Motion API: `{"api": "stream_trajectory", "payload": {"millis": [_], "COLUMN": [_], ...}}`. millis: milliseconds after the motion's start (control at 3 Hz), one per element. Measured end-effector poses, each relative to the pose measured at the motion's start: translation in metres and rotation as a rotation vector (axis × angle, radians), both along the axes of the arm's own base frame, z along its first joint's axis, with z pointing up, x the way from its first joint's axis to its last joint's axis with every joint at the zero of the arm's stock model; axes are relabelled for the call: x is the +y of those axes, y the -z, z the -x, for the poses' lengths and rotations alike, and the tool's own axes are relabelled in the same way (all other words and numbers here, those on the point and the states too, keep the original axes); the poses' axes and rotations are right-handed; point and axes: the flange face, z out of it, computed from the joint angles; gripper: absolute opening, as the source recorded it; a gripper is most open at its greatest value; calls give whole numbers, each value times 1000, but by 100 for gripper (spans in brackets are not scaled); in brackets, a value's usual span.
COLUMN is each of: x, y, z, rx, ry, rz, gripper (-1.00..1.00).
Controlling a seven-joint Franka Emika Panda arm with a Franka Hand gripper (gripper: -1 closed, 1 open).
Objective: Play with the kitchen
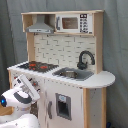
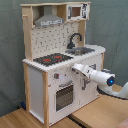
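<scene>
A dull grey-green curtain point(image 1: 116, 55) hangs as the backdrop in both exterior views, falling in soft vertical folds from top to bottom and closing off whatever lies behind it. Underfoot, in the second exterior view, is a light wooden surface point(image 2: 95, 116) of pale planks, with a dark seam running between two boards near the middle. The light is even and soft, with only faint shading in the curtain's folds.

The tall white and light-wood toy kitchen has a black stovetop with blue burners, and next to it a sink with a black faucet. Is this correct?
Not fully. The burners on the black stovetop are red, as both exterior views show. The rest holds: the sink with the black faucet sits beside it on the tall white and light-wood toy kitchen.
</scene>
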Motion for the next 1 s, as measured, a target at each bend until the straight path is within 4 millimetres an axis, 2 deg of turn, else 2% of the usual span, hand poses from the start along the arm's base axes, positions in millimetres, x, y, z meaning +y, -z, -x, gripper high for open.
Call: {"api": "stream_trajectory", "payload": {"millis": [333, 667, 1000], "x": [6, 6, 6], "y": [1, 1, 0], "z": [-5, -5, -5], "rx": [2, 2, -2], "ry": [-6, -6, -2], "rz": [-4, -4, 89], "gripper": [100, -100, -100]}}
